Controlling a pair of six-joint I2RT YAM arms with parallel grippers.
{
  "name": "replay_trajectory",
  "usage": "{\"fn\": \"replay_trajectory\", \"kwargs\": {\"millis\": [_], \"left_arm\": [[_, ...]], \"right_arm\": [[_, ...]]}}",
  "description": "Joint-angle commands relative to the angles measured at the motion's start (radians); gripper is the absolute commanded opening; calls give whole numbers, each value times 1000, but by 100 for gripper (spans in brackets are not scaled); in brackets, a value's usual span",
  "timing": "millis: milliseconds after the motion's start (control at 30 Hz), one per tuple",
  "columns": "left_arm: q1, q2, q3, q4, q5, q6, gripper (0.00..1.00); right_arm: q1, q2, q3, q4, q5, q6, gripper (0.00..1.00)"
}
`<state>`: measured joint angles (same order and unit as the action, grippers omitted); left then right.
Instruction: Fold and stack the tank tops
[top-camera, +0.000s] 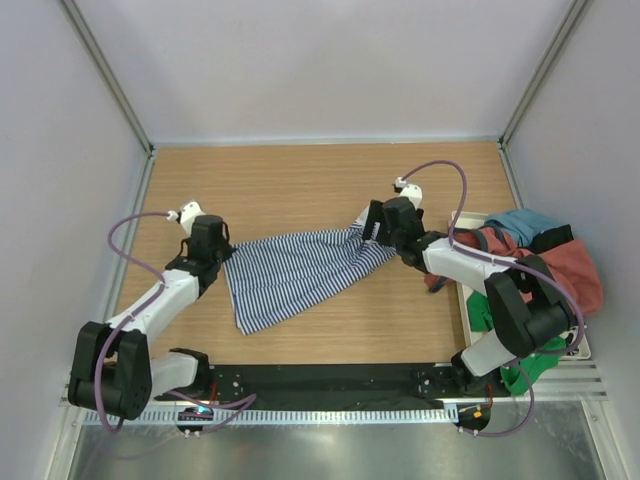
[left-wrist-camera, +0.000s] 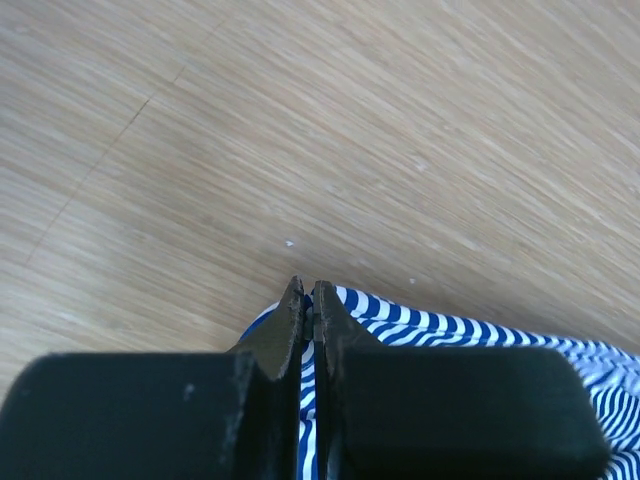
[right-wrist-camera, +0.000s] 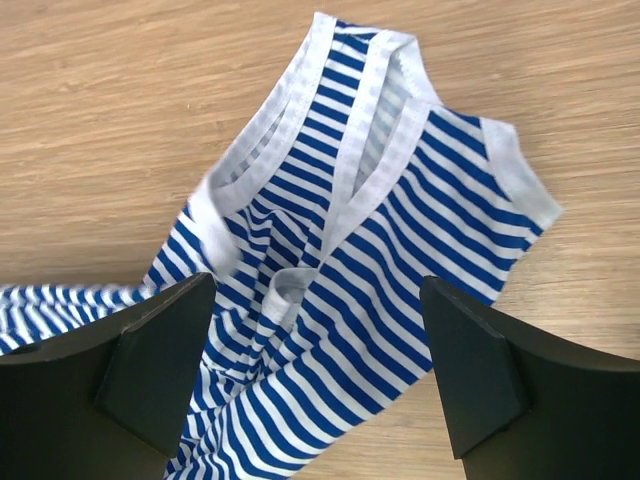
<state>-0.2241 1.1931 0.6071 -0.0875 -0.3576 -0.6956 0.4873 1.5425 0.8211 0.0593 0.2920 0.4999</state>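
Striped navy-and-white cloth, the tank top (top-camera: 295, 270) lies on the wooden table (top-camera: 300, 180) with its long axis running left to right between my two claws, wide end at the left and white-trimmed straps at the right. My left gripper (left-wrist-camera: 308, 290) is pinched tight on the wide end's edge, while my right gripper (right-wrist-camera: 318, 285) hangs spread wide directly above the straps, the cloth just below its jaws, gripping nothing. I judge the right arm nearest for the next pinch; the rust-red top (top-camera: 575, 275) sits in the pile far right, well apart.
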Motion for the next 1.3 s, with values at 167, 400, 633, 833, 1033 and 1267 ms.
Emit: {"fn": "replay_trajectory", "kwargs": {"millis": [167,400,633,833,1033,1267], "left_arm": [[38,40,22,-80,-112,-79,0],[49,14,5,-89,-136,-105,0],[49,8,3,-98,-144,-117,0],[49,3,0,-112,-172,-133,0],[51,8,2,-107,-164,-127,0],[51,57,23,-100,-123,-102,0]], "right_arm": [[0,-88,-50,134,-54,-60,84],[0,79,76,-4,-33,-43,80],[-1,130,112,-114,94,-3,45],[-35,18,32,-138,315,101,1],[-41,-200,-118,-9,403,77,16],[-39,-276,-186,189,141,-43,64]]}}
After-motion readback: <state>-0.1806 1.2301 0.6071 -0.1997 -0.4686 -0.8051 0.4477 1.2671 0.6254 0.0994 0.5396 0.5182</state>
